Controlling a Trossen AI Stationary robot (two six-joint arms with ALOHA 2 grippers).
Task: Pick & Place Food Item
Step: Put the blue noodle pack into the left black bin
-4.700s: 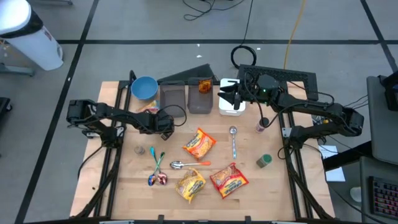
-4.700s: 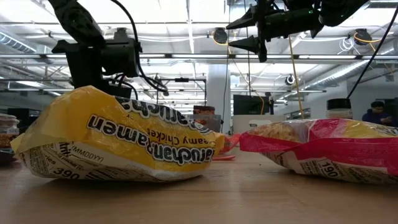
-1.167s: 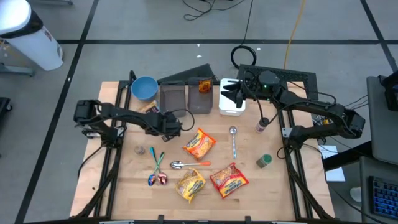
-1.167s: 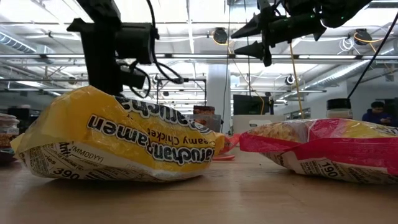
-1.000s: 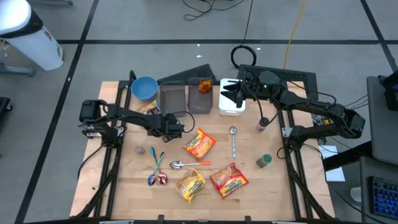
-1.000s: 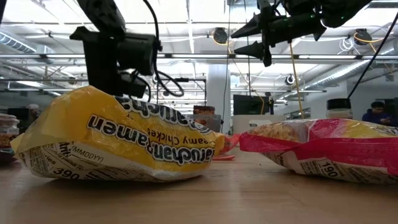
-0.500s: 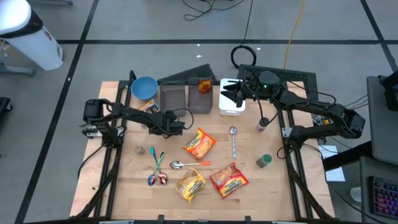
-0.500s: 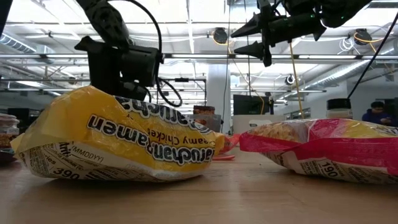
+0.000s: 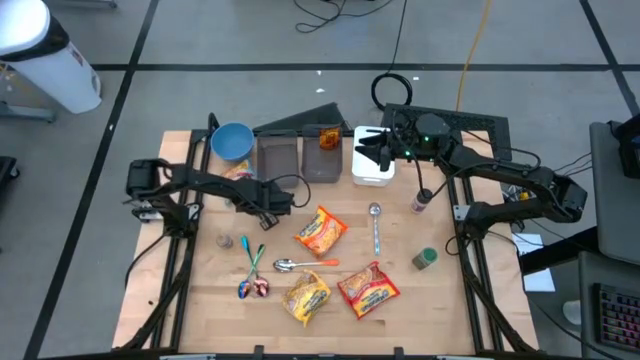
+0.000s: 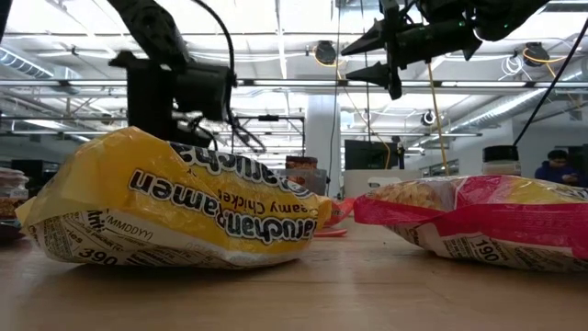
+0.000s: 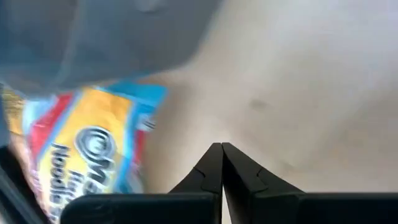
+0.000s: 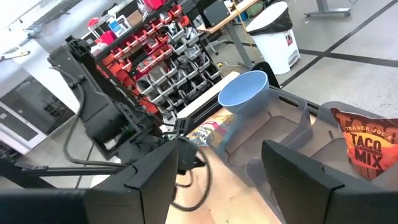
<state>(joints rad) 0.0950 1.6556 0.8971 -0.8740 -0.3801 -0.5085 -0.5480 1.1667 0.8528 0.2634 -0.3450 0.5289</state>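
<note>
Three ramen packets lie flat on the table: an orange one, a yellow one and a red one. A blue-and-orange noodle packet lies beside the grey bins. My left gripper points down at bare wood between that packet and the orange one, shut with nothing between its fingers. My right gripper hangs open high above the white container, holding nothing.
At the back stand a blue bowl and a second grey bin with a taco mix packet at its far end. Two spoons, small utensils and a green jar lie around the packets.
My left wrist has turned a little and drawn slightly toward the table's left edge, staying low over the wood. Nothing on the table has moved.
</note>
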